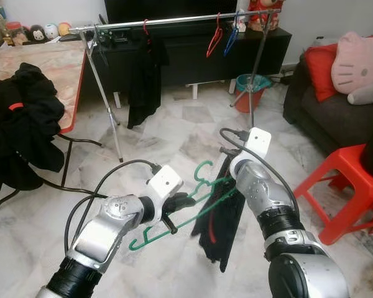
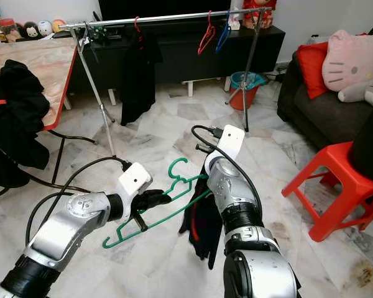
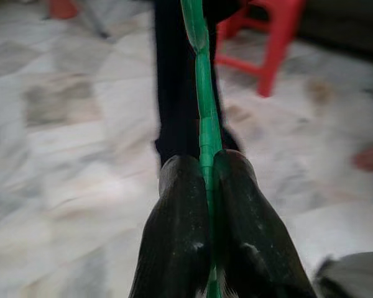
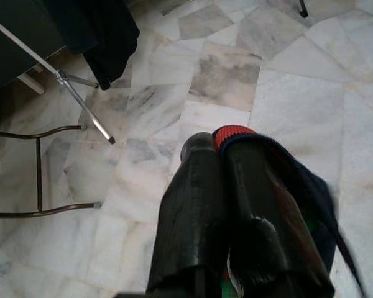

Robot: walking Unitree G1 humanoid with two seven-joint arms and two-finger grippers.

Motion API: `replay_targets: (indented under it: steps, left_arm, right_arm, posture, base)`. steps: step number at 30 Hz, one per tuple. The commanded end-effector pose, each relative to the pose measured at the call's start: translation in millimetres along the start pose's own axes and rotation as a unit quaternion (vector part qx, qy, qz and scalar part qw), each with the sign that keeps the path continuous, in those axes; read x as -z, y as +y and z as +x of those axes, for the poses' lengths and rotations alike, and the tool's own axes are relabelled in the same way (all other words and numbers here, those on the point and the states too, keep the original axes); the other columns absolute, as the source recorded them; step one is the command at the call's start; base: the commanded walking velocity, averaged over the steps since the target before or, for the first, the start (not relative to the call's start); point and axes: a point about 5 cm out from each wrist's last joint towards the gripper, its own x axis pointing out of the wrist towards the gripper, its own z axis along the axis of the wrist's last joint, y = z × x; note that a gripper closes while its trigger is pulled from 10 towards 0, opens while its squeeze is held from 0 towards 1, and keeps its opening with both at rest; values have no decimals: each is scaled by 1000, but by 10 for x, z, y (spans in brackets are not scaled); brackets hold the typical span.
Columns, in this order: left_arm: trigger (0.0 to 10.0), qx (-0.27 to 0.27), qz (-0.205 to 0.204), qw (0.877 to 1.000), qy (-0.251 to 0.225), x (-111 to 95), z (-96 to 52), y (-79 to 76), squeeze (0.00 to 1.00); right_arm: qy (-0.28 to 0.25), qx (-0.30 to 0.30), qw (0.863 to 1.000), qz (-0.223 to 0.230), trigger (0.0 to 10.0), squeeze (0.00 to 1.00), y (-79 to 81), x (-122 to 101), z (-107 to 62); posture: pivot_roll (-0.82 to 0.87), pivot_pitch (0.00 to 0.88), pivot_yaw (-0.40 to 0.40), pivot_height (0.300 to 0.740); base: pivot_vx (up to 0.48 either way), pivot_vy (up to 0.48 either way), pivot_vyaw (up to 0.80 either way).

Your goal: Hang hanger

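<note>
A green hanger (image 1: 202, 186) is held low over the marble floor, between my two arms. My left gripper (image 1: 174, 211) is shut on its upper bar, and the bar runs up between the fingers (image 3: 180, 205) in the left wrist view. A black garment (image 1: 221, 230) with red trim (image 4: 233, 132) hangs from the hanger's right side. My right gripper (image 4: 217, 139) is shut on this garment at its collar. The metal clothes rail (image 1: 174, 20) stands further ahead, across the room.
On the rail hang a black garment (image 1: 146, 81), a red hanger (image 1: 215, 38) and a blue hanger (image 1: 231, 36). A table (image 1: 56, 68) with a heap of black clothes (image 1: 18, 124) stands left. A red stool (image 1: 354, 180) and a dark sofa (image 1: 323, 112) are right.
</note>
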Motion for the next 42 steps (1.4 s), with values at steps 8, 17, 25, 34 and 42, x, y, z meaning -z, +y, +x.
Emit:
replay_targets:
  steps: [8, 17, 25, 34, 42]
  left_arm:
    - [10000, -54, 28, 996, 66, 116, -18, 127, 0]
    - [10000, -80, 24, 994, 75, 138, -18, 181, 0]
    - [10000, -49, 25, 998, 37, 34, 27, 85, 0]
    - [10000, -60, 2, 998, 5, -60, 85, 48, 0]
    - [10000, -63, 11, 997, 35, 9, 83, 44, 0]
  right_arm:
    - [-17, -6, 1000, 2, 10000, 0, 39, -70, -21]
    - [-13, -14, 1000, -1, 10000, 0, 97, -49, -31]
    - [16, -31, 999, -14, 10000, 0, 189, 98, -39]
    - [40, -64, 997, -25, 10000, 0, 375, 254, -115]
    - [40, -67, 997, -16, 10000, 0, 416, 263, -145]
  posture:
    - [143, 0, -33, 732]
    - [142, 0, -34, 732]
    - [143, 0, -37, 732]
    - [143, 0, -38, 732]
    - [140, 0, -37, 732]
  base:
    - [0, 0, 0]
    - [0, 0, 0]
    - [0, 0, 0]
    - [0, 0, 0]
    - [0, 0, 0]
